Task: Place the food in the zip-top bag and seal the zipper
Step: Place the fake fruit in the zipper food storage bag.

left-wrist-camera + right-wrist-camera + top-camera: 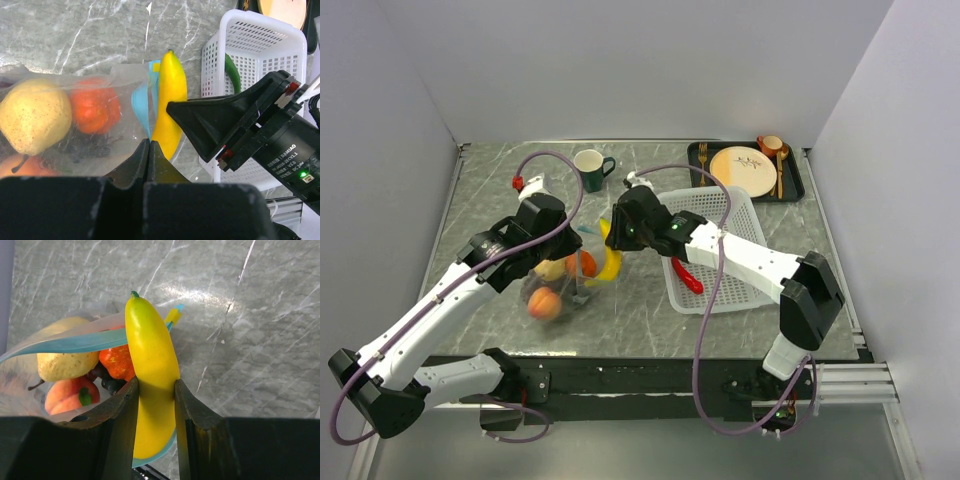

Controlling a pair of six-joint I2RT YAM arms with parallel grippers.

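The clear zip-top bag [556, 287] lies left of centre with its mouth toward the basket. Inside it are a pear [32, 115], an orange [95, 110], dark grapes [87, 147] and a peach [67, 395]. My left gripper [148, 141] is shut on the teal zipper [75, 342] at the mouth's edge. My right gripper [156, 390] is shut on the yellow banana [150, 360], whose tip pokes between the two teal lips of the mouth. From above, the banana [610, 263] sits just right of the bag.
A white mesh basket [725, 215] stands right of the bag, holding a red chili [687, 275] and a green pepper [232, 75]. A dark tray with a cream plate [743, 170] is at the back right, and a green mug [590, 168] at the back centre.
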